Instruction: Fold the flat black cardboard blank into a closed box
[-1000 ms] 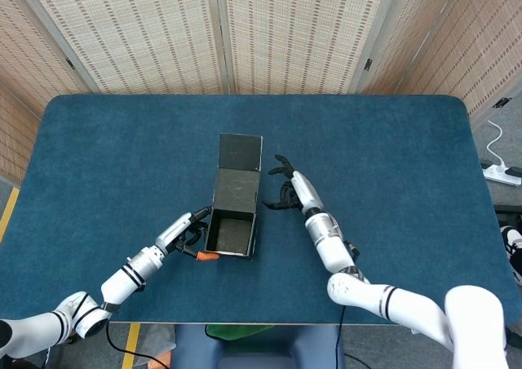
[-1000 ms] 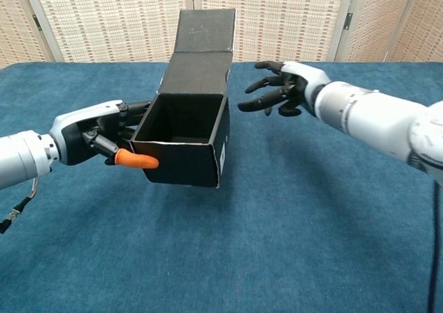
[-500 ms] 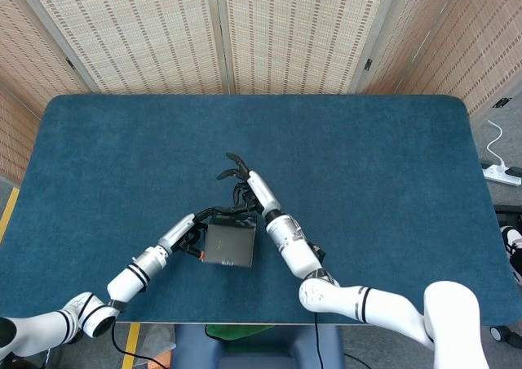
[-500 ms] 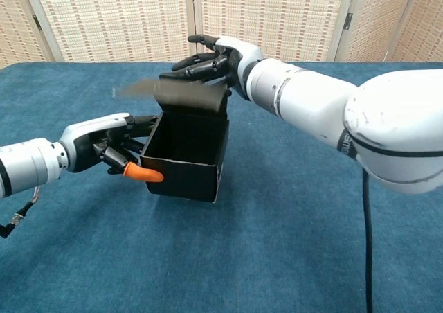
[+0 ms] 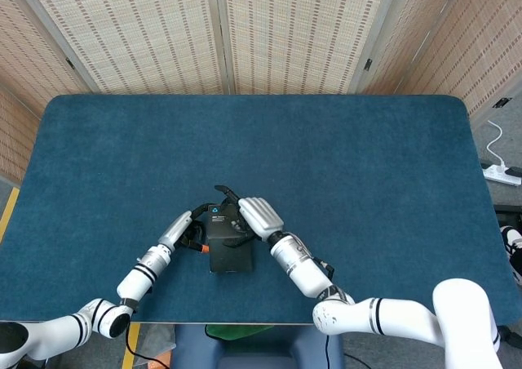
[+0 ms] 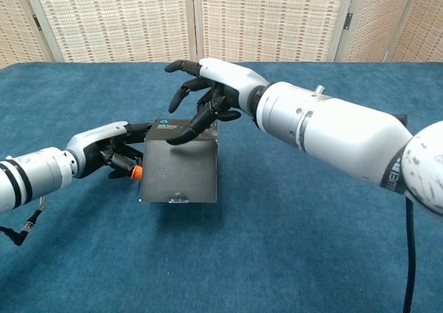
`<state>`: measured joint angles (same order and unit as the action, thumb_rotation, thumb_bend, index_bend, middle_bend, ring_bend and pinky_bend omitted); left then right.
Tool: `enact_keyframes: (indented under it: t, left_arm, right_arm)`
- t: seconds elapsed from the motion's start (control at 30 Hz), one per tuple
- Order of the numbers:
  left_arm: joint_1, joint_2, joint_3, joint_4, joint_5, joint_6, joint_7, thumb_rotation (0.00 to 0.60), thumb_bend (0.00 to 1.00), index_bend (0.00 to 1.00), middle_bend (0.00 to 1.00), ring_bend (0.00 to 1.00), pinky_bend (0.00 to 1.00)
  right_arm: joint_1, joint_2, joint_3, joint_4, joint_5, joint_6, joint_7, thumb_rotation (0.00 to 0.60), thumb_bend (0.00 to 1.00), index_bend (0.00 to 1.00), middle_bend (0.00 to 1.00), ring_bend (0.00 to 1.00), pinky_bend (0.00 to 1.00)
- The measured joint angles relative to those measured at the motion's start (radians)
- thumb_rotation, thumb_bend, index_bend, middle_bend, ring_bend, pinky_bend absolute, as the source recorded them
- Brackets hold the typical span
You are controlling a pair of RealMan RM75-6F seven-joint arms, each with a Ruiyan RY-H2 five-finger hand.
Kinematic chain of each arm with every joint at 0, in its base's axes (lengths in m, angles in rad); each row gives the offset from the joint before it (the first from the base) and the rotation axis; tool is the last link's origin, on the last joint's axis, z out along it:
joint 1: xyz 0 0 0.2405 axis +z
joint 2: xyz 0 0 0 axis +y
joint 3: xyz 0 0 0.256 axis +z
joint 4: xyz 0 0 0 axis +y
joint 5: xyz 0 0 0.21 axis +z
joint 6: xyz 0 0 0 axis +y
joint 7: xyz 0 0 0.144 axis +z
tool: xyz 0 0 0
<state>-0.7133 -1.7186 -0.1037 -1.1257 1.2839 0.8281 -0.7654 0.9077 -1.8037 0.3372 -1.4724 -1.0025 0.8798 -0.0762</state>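
Observation:
The black cardboard box [image 6: 181, 171] stands on the blue table with its lid folded down flat on top; a small blue logo shows on the lid. In the head view the box [image 5: 229, 253] sits near the table's front edge. My right hand [image 6: 211, 98] reaches over from the right, fingers spread, fingertips pressing on the lid's rear part; from above, my right hand [image 5: 254, 217] covers the box's far end. My left hand [image 6: 111, 150] holds the box's left side, its orange-tipped thumb against the left wall, and shows in the head view too [image 5: 186, 230].
The blue table [image 5: 367, 165] stretches wide behind and to both sides of the box. Woven folding screens [image 5: 220, 34] stand behind it. A white power strip [image 5: 502, 173] lies on the floor at the right.
My right hand swept left over the upright lid and pushed it down onto the box, whose front flap still hangs outside. The left hand's thumb stayed outside the box and lies on its side.

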Motion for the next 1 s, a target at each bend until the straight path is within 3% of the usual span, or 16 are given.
enact_keyframes:
  t: [0.1, 0.2, 0.43, 0.77, 1.0]
  left_arm:
    - [0.007, 0.003, -0.006, -0.019, -0.016, -0.005, 0.066, 0.600, 0.21, 0.05, 0.18, 0.71, 0.92]
    - [0.017, 0.013, -0.005, -0.038, -0.017, 0.001, 0.124, 0.600, 0.21, 0.00, 0.11, 0.70, 0.91]
    - [0.035, 0.043, 0.008, -0.082, -0.006, 0.015, 0.199, 0.600, 0.19, 0.00, 0.02, 0.64, 0.90]
    - [0.069, 0.132, 0.026, -0.185, -0.012, 0.067, 0.456, 0.600, 0.19, 0.00, 0.00, 0.63, 0.90]
    - [0.087, 0.237, 0.026, -0.284, -0.020, 0.069, 0.493, 0.600, 0.19, 0.00, 0.00, 0.62, 0.90]
  right_arm:
    - [0.002, -0.015, -0.045, 0.005, -0.039, 0.065, -0.089, 0.600, 0.00, 0.09, 0.33, 0.70, 1.00]
    - [0.000, -0.037, -0.080, 0.019, -0.090, 0.120, -0.151, 0.600, 0.00, 0.09, 0.32, 0.70, 1.00]
    - [-0.011, -0.063, -0.114, 0.045, -0.127, 0.147, -0.193, 0.600, 0.00, 0.09, 0.32, 0.70, 1.00]
    - [-0.034, -0.137, -0.167, 0.166, -0.222, 0.220, -0.278, 0.600, 0.01, 0.12, 0.32, 0.70, 1.00]
    - [-0.042, -0.198, -0.213, 0.336, -0.322, 0.263, -0.307, 0.600, 0.11, 0.25, 0.36, 0.70, 1.00]
